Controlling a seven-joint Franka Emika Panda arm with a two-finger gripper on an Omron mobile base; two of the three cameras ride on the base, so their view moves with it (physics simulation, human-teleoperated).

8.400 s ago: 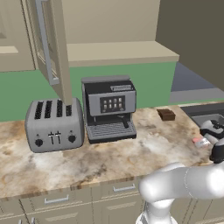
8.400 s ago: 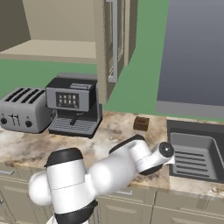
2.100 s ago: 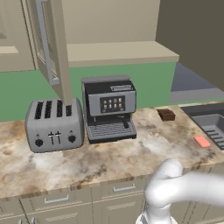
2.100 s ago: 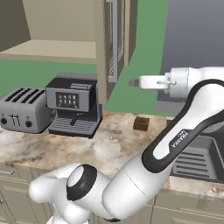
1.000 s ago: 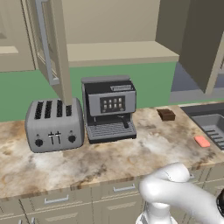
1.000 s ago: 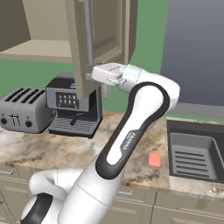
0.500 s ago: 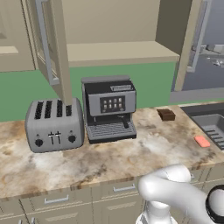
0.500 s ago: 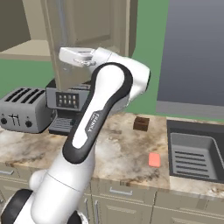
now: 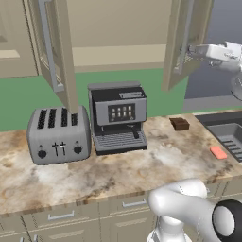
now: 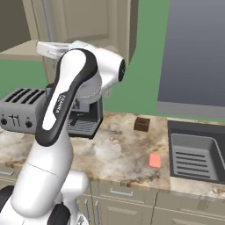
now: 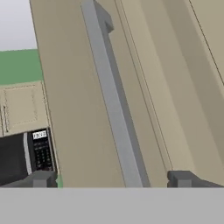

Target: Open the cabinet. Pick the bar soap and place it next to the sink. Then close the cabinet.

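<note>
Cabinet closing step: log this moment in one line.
phase: close cabinet | bar soap: on counter beside sink | right door: open | jaws: open astride handle

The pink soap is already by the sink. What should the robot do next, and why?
Probably push the right cabinet door shut. The soap lies on the counter beside the sink, both doors hang open, and the open pincer sits at that door's silver handle.

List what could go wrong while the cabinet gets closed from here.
The tool stands open astride the right door's bar handle, not clamped, so it may slip off. The left door hangs open too; one push leaves the cabinet unshut. The swinging arm could sweep over the coffee machine.
</note>
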